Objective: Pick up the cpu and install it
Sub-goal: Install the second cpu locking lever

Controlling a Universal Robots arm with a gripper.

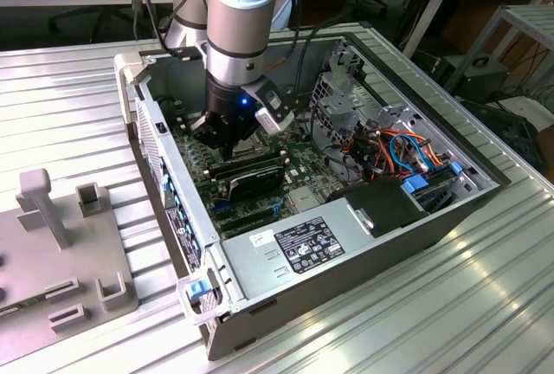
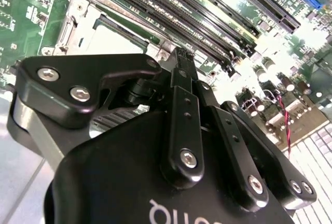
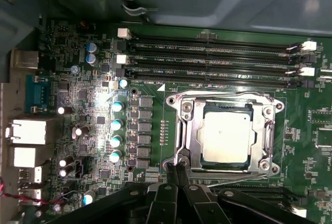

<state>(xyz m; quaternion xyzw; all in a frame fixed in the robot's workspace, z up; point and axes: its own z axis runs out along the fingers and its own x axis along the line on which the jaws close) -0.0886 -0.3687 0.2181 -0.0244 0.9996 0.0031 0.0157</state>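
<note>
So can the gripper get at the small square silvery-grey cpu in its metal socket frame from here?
Probably yes. In the first wrist view the gripper, fingers shut together, sits at the socket frame's edge, and the cpu lies uncovered beside it with nothing over it.

You are looking at the cpu, a small flat square chip with a silvery-grey metal top (image 3: 227,134), lying flat and level, metal face up, squarely inside the opening of the metal socket frame (image 3: 188,130) on the green motherboard (image 3: 150,86) in the first wrist view; it is sitting just beside the long black memory slots (image 3: 212,60), with nothing gripping it
</note>
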